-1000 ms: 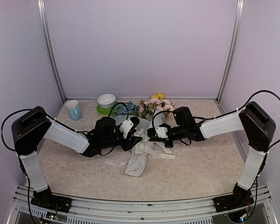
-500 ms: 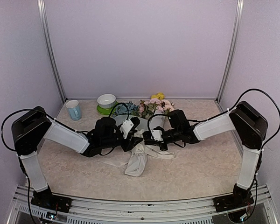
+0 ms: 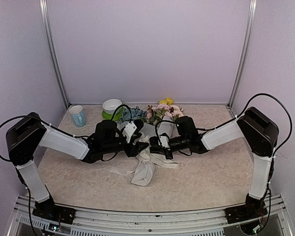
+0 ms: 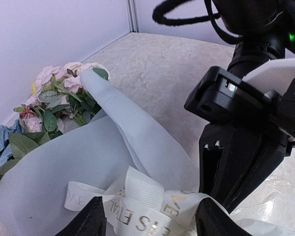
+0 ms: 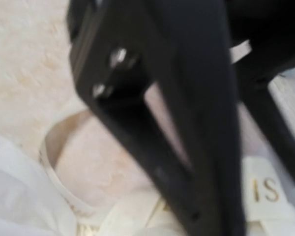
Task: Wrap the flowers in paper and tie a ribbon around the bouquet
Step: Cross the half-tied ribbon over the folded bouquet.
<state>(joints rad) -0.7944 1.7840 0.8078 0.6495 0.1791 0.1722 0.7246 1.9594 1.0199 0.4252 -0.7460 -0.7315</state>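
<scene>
Bouquet (image 3: 143, 172), paper-wrapped, lying on the worktop (image 3: 211, 172) between both claws.
Left claw (image 4: 150, 217) released, fingers astride the ribbon (image 4: 137, 204); right claw (image 4: 227, 189) clenched, tip at the ribbon, grasp not discernible.

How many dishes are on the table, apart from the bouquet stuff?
3: a blue cup at the back left, a white bowl just right of it, and a green plate under that bowl. More may be hidden from this camera.
</scene>
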